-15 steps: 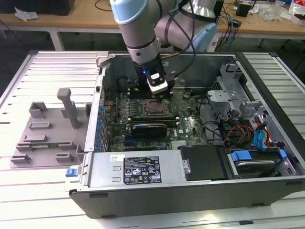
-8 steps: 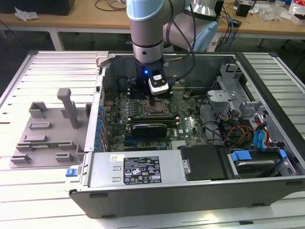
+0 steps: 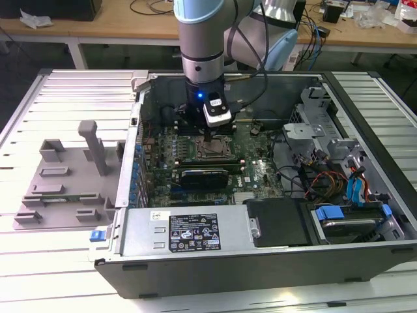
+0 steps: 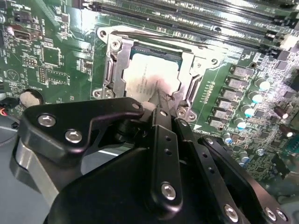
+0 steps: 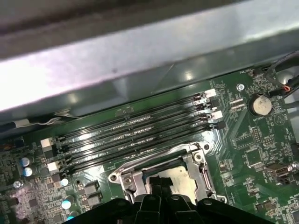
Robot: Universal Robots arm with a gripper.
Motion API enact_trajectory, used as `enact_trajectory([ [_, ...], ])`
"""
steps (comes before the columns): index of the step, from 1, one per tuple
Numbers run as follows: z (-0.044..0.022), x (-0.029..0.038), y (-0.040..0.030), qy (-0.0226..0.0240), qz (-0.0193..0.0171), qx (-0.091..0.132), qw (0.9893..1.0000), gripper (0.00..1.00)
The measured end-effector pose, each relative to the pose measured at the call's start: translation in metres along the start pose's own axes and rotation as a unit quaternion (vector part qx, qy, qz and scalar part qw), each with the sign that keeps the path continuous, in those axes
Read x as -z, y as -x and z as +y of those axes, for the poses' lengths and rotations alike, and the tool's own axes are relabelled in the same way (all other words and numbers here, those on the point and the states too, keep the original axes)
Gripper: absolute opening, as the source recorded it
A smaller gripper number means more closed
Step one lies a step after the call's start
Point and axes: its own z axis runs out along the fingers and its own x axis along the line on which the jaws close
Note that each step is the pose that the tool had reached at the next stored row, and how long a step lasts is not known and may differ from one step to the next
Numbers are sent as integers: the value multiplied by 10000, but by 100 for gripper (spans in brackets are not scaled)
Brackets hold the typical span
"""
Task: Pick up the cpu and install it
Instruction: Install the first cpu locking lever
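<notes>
The cpu [image 4: 148,77], a pale silver square chip, lies flat inside the open metal socket frame [image 4: 113,65] on the green motherboard; it also appears in the first wrist view as the cpu [image 5: 182,179]. My gripper [image 4: 159,95] hangs straight over the socket, its narrow fingers pressed together and their tips down on the chip's top near one edge. From the exterior view, the gripper [image 3: 210,134] stands inside the open computer case, right above the socket [image 3: 214,150].
Black memory slots [image 5: 135,135] run beside the socket. The case wall [image 3: 139,117] and a drive cage [image 3: 313,124] hem in the board. A grey power supply box [image 3: 189,231] sits at the case front. A grey plastic tray [image 3: 65,182] lies on the exterior view's left.
</notes>
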Motion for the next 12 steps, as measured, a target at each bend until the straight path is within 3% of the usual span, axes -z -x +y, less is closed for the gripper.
enact_trajectory([
  [2,5,-4,20,-9,11,151,9999,11],
  [4,6,-14,22,7,23,440,9990,11],
  [6,6,-25,22,35,33,775,9970,11],
  [8,6,-33,21,47,39,942,9955,11],
  [12,6,-54,19,63,52,1353,9908,11],
])
